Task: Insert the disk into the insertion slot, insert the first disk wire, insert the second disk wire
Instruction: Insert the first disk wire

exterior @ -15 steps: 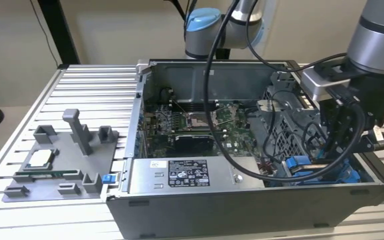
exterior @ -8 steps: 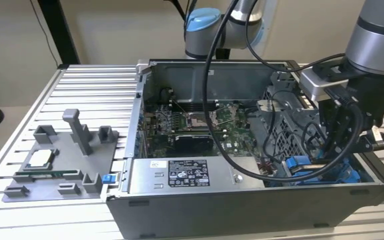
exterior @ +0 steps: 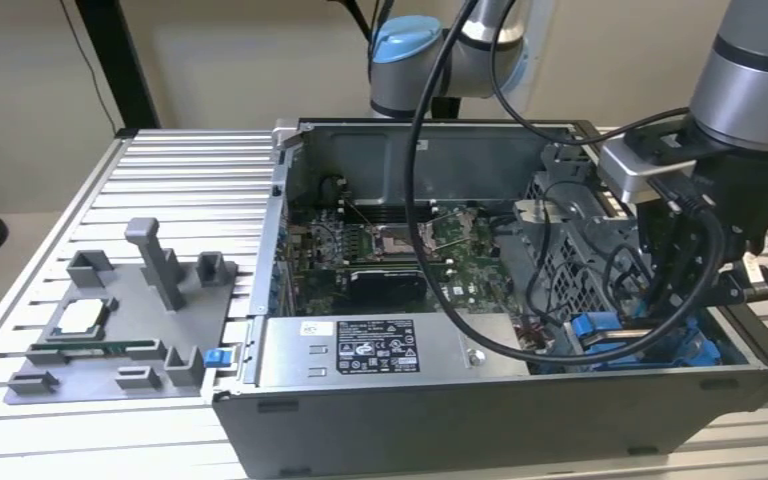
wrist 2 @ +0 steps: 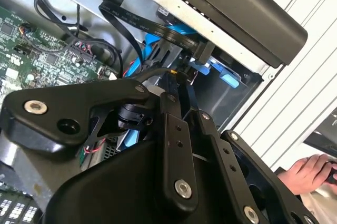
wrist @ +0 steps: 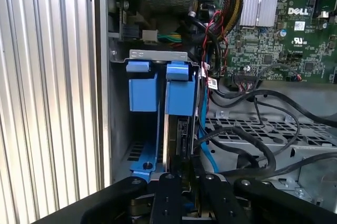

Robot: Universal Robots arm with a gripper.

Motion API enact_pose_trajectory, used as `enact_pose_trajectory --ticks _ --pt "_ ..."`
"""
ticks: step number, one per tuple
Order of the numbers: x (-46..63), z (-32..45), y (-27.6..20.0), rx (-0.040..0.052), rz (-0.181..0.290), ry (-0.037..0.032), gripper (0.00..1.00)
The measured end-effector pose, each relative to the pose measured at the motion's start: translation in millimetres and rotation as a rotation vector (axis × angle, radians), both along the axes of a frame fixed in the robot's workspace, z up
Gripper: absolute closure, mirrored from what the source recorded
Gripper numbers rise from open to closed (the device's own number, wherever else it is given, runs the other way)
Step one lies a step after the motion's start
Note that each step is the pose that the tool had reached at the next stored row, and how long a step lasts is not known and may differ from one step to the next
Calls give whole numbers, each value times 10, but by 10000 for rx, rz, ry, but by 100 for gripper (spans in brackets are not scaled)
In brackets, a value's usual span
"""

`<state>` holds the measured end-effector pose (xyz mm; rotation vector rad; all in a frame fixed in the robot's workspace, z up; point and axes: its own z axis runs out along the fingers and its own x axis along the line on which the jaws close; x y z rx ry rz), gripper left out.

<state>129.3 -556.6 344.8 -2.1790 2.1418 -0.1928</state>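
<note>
Reaches down with the tool (wrist 2: pixel 178 80) narrowed, tips nearly together, at the disk (wrist: pixel 178 134) standing on edge in the insertion slot (exterior: pixel 598 332), lower right of the exterior view, inside the computer case (exterior: pixel 491 425).

The gripper (exterior: pixel 671 300) hangs inside the open computer case (exterior: pixel 491 420), just above the blue rails of the insertion slot (exterior: pixel 595 333). Black cables (exterior: pixel 415 170) loop beside it. The stickered grey box (exterior: pixel 371 350) lies near it, the motherboard (exterior: pixel 384 250) farther off, and the grey parts tray (exterior: pixel 104 340) well apart.
</note>
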Motion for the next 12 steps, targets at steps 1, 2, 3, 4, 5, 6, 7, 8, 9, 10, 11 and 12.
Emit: enact_pose_trajectory --ticks 1,2,3,4,5,6,7,8,9,10,11,12 --pt "0 0 -3 0 0 0 100" --pt "0 0 -5 0 -1 0 100" --pt "0 -1 -6 0 0 0 100" --pt "0 -2 -7 -1 -1 0 100" --pt "0 -4 -7 -2 -1 0 100" --pt "0 -9 -8 -1 0 0 100" --pt "0 -13 -8 -1 -1 0 100" --pt "0 -17 -8 -2 0 0 100" --pt "0 -19 -8 -3 0 0 100" --pt "0 -20 -8 -3 0 0 100" --pt "0 -21 -10 -1 0 0 100" --pt "0 -23 -14 1 0 0 100"
